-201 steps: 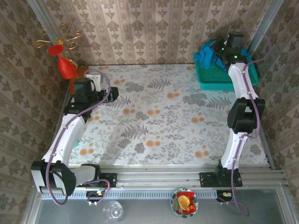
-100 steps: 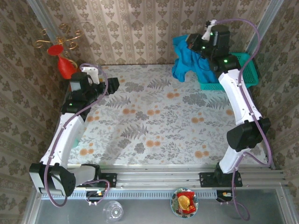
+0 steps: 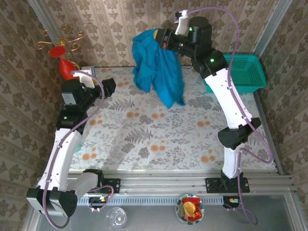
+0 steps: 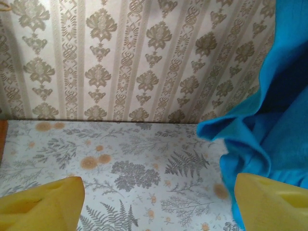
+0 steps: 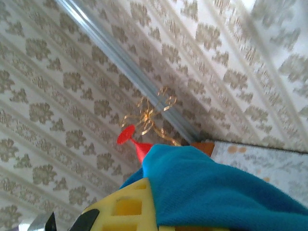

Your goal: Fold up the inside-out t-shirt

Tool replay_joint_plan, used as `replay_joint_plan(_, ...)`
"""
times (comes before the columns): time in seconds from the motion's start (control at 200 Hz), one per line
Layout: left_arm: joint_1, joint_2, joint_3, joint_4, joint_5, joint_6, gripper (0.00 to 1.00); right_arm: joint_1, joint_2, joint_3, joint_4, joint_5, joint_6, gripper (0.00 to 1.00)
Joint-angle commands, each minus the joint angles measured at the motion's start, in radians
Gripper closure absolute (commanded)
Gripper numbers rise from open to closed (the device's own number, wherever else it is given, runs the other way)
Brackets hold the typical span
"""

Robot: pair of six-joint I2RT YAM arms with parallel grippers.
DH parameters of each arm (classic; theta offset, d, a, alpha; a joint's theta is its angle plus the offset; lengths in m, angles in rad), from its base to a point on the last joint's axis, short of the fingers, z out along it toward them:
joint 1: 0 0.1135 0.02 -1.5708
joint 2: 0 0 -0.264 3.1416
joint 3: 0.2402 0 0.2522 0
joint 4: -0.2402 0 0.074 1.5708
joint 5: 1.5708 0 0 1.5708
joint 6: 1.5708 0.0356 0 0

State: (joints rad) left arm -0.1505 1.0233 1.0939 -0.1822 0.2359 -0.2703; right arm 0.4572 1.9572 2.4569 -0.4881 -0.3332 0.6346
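The right gripper (image 3: 162, 39), raised above the far middle of the table (image 3: 159, 139), has its jaws clamped together on the bunched blue t-shirt (image 3: 156, 67). The t-shirt hangs down left of the teal basket (image 3: 245, 72). The left gripper (image 3: 109, 86), at far left, has its fingers (image 4: 43, 204) spread wide apart.

Place: a robot test booth, dressed as a home room.
Walls: patterned wallpaper (image 3: 110, 29) is framed by metal posts (image 3: 43, 19).
Table: a flowered cover (image 3: 159, 130) is laid over it.
Rig: a left arm (image 3: 60, 144) and a right arm (image 3: 231, 101) are bolted to an aluminium rail (image 3: 163, 185).
Decoration: a red and gold ornament (image 3: 60, 48) is set in the corner.
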Motion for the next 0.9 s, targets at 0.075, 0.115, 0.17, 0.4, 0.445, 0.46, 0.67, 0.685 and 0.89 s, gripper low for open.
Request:
replay_joint_plan(0.075,0.019,0.005,-0.031,-0.011,0.039,-0.032,0.22,0.011,-0.021,-0.083,-0.044,-0.063,-0.003,1.0)
replay_joint_plan(0.115,0.018,0.015,-0.035,-0.014,0.055,-0.033,0.23,0.01,-0.053,-0.172,-0.029,-0.05,0.0,1.0)
replay_joint_plan(0.17,0.019,0.029,-0.043,-0.014,0.076,-0.036,0.24,0.008,-0.101,-0.314,0.015,-0.031,0.008,1.0)
replay_joint_plan(0.4,0.001,0.112,-0.094,-0.013,0.194,-0.037,0.27,-0.025,-0.263,-0.867,0.083,0.088,0.023,0.96)
replay_joint_plan(0.445,-0.01,0.134,-0.104,-0.016,0.215,-0.033,0.28,-0.032,-0.275,-0.944,0.069,0.117,0.015,0.93)
replay_joint_plan(0.46,-0.012,0.143,-0.107,-0.018,0.22,-0.032,0.28,-0.033,-0.277,-0.963,0.065,0.123,0.013,0.93)
replay_joint_plan(0.67,-0.059,0.277,-0.121,-0.08,0.251,-0.01,0.29,-0.035,-0.283,-1.181,-0.028,0.322,-0.049,0.82)
replay_joint_plan(0.685,-0.06,0.287,-0.119,-0.083,0.254,-0.007,0.29,-0.035,-0.284,-1.188,-0.036,0.336,-0.052,0.82)
replay_joint_plan(0.89,-0.085,0.429,-0.059,-0.111,0.273,0.012,0.3,-0.016,-0.317,-1.216,-0.173,0.558,-0.092,0.7)
